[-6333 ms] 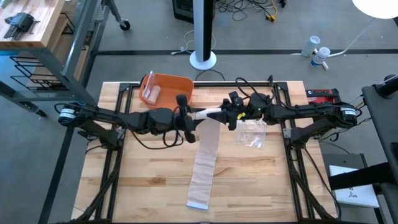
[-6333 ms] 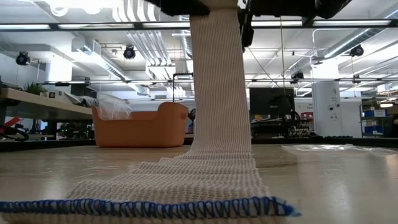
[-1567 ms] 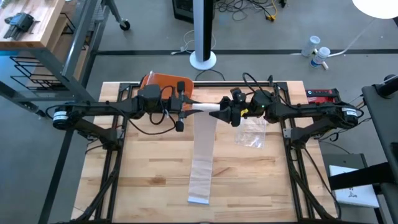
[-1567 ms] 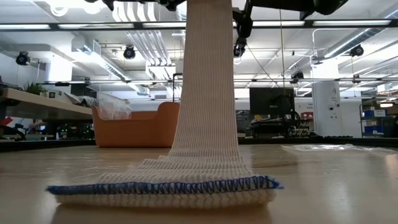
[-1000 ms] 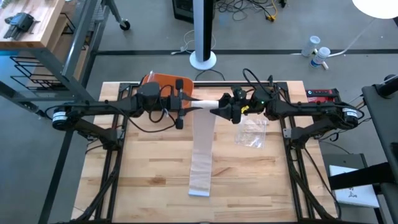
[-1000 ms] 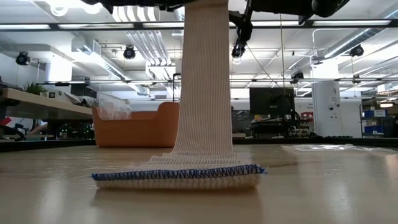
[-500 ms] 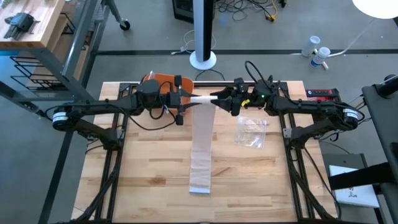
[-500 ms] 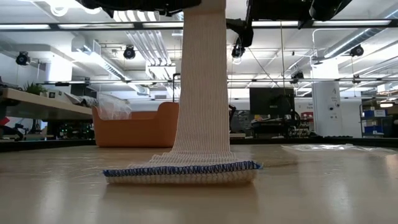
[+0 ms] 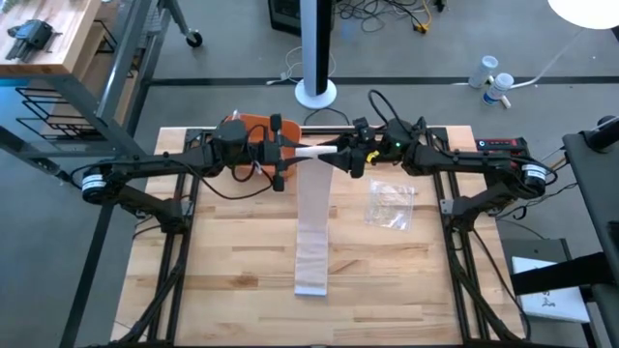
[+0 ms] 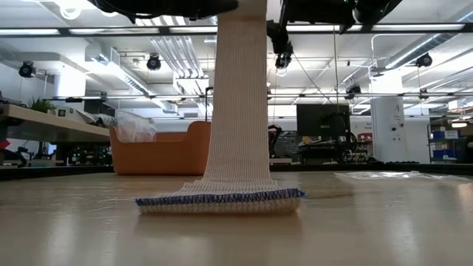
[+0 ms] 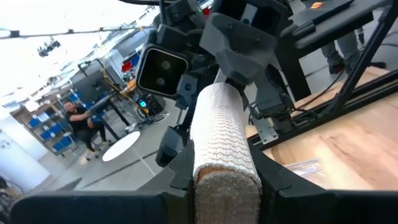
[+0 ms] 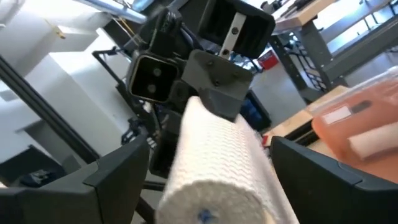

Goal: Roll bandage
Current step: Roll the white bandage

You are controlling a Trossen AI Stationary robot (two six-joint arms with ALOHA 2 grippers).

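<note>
Jaw L clamping bandage roll end, jaw R open around other end

High cam: straight down, far, whole light wooden slatted table and both arms in frame. Low cam: at tabletop level, facing level across into the room, close to the hanging white woven bandage strip; shares that strip and the orange plastic bin with high cam. Left and right wrist cams: very close, pointing at each other along the rolled part, each seeing the opposite wrist's camera
</note>
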